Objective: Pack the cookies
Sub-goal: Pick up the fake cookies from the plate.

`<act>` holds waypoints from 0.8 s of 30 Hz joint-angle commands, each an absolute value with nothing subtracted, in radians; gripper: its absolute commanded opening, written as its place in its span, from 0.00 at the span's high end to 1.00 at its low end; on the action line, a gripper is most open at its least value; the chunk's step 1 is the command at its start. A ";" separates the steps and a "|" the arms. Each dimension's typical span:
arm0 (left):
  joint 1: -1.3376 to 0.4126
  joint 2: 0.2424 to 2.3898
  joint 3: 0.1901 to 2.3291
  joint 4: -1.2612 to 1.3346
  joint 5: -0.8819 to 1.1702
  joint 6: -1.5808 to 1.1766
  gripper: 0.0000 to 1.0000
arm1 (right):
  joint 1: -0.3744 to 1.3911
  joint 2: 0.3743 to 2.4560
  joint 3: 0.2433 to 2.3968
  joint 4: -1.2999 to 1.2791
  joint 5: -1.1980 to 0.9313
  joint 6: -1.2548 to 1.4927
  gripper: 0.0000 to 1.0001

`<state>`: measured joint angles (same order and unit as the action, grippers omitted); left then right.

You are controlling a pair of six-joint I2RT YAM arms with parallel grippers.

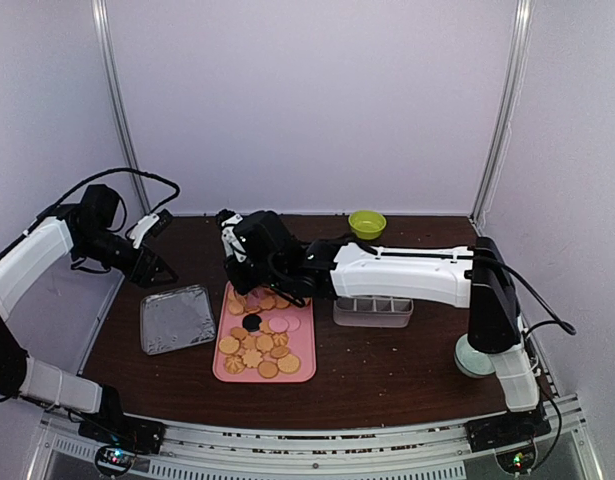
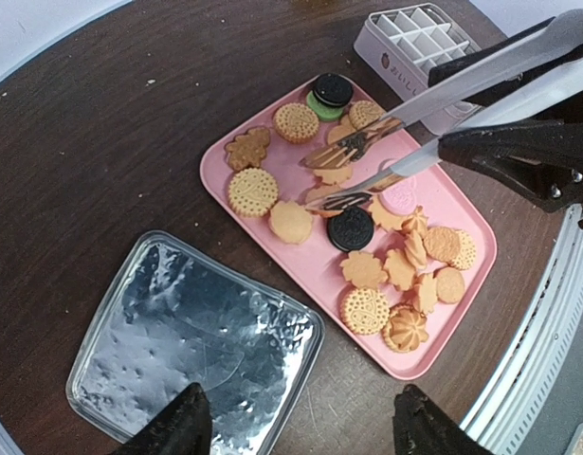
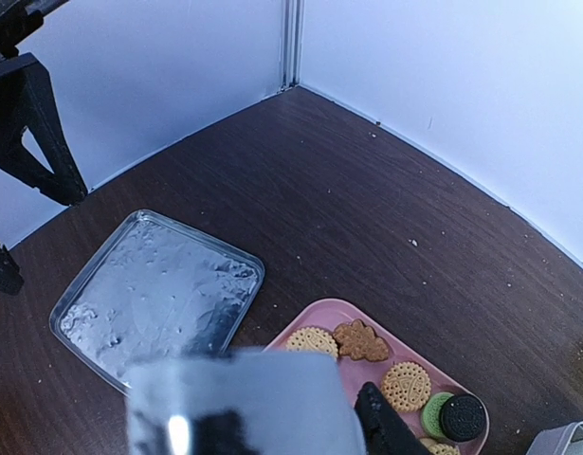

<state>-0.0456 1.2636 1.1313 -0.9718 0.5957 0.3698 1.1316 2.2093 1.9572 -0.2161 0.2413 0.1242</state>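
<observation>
Pinching the metal tongs [image 2: 481, 81], the right fingers [image 2: 509, 152] hold their tips over the cookies [image 2: 367, 308] on the pink tray [image 2: 315, 265]; the left fingers [image 2: 177, 427] hang spread above the foil tray [image 2: 196, 341].

The work surface is a dark brown wood-grain table [image 1: 387, 380], lightly speckled with pale crumbs. Plain pale lilac panels enclose it: a back wall [image 1: 307, 100] and two side walls. Metal uprights [image 1: 117, 100] mark the rear corners. A metal rail [image 1: 317, 445] borders the near edge. Lighting is even and diffuse.
</observation>
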 commanded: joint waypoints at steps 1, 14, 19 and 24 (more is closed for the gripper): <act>-0.037 1.279 1.145 -0.957 0.635 0.384 0.32 | 1.129 2.203 1.938 -0.188 0.257 0.117 0.62; -0.036 1.285 1.163 -0.980 0.654 0.390 0.32 | 1.122 2.208 1.886 -0.183 0.217 0.142 0.58; -0.037 1.288 1.167 -0.986 0.661 0.391 0.32 | 1.115 2.205 1.886 -0.191 0.231 0.135 0.63; -0.037 1.292 1.171 -0.990 0.672 0.394 0.33 | 1.100 2.172 1.845 -0.184 0.242 0.125 0.65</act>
<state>-0.0456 1.2869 1.1400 -0.9810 0.6395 0.3767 1.1202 2.2089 1.8847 -0.1967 0.2222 0.1333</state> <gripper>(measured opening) 0.674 0.355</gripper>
